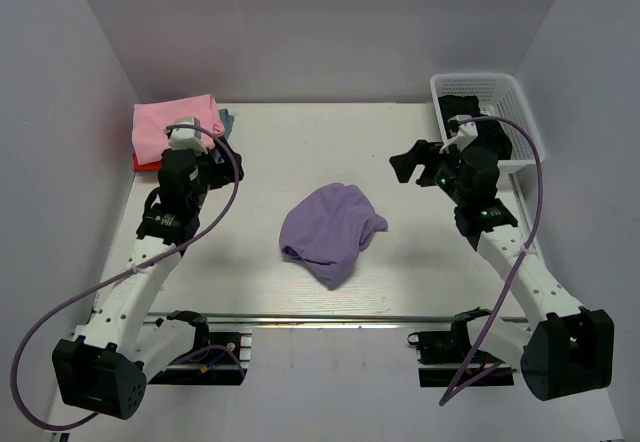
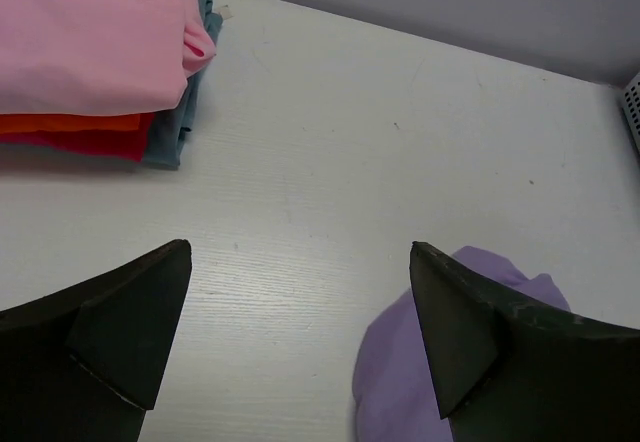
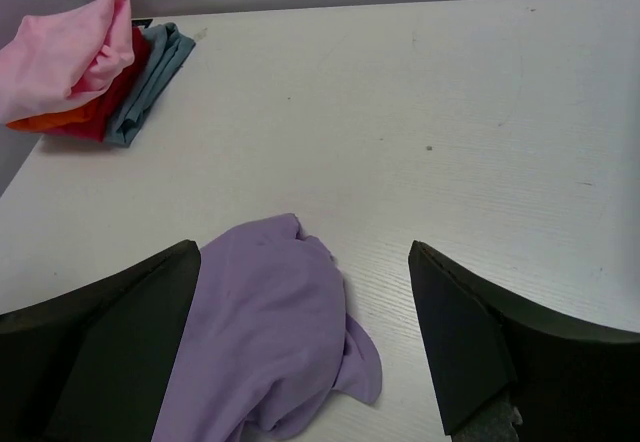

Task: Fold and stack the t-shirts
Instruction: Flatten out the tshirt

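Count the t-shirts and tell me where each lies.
4. Lavender shirt crumpled mid-table; pink shirt far left, folded atop red shirt and grey-blue shirt. Others may be hidden.

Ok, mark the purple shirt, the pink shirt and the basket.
purple shirt (image 1: 330,230): top external view, middle of the crumpled heap.
pink shirt (image 1: 172,127): top external view, its flat top face.
basket (image 1: 472,78): top external view, far rim.

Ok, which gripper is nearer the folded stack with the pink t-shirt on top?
Left. The left gripper hangs just in front of the stack at the far left corner; the right gripper is across the table, beside the white basket.
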You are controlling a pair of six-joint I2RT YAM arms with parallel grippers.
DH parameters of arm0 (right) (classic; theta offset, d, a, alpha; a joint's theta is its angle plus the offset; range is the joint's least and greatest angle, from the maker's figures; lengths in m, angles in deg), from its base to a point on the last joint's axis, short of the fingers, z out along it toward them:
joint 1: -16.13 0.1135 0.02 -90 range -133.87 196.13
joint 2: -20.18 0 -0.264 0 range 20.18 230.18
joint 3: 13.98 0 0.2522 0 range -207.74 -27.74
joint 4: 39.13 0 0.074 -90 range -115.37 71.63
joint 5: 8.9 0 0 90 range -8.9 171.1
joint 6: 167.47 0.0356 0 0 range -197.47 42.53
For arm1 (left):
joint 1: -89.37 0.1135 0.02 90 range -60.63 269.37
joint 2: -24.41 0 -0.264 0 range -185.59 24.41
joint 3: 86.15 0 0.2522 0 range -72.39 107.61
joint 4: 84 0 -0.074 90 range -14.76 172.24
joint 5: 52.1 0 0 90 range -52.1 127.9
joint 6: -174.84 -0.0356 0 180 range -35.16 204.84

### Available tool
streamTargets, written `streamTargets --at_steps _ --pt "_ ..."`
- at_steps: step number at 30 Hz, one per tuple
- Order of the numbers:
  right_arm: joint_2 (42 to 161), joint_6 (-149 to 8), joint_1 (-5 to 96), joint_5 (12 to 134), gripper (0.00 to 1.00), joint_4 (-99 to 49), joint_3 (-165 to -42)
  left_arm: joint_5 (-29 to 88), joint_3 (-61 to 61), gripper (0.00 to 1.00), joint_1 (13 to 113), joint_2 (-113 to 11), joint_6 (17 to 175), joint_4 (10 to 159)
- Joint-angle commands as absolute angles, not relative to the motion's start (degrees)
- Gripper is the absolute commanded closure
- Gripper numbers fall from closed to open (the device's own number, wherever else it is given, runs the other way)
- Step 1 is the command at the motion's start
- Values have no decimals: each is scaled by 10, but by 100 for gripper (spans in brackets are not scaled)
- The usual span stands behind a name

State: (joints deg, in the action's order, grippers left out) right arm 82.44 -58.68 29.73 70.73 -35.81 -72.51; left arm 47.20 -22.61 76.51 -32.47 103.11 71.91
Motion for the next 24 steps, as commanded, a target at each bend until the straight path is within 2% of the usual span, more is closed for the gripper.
streamTargets --at_steps 1,9,15,19,24 --pt "828 -598 298 711 10 -380 -724 448 -229 0 766 -313 1024 728" --pt "872 -616 300 661 10 -346 -748 276 -211 0 755 -421 1004 726" --pt "955 -630 322 537 10 -310 -795 181 -213 0 749 -546 1004 726" --pt "1037 -651 341 513 10 -211 -862 150 -213 0 729 -620 1004 731" --pt "1092 -642 382 508 10 -201 -882 150 -195 4 705 -666 1004 708"
